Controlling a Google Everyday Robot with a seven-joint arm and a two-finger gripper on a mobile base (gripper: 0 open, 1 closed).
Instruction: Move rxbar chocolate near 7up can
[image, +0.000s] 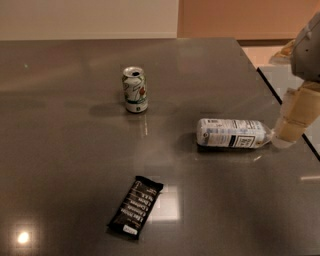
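rxbar chocolate (136, 206) flat on dark worktop (60, 150), near front edge, well apart from 7up can (135, 89) upright farther back. Clear bottle (231, 133) lying on side at right. gripper (290, 127) low at right edge, just beside bottle's neck end; wide open.

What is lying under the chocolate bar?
The chocolate bar lies flat on the gray table; nothing pokes out around it. The spot it covers cannot be seen. The claw is at the right edge, beside the bottle.
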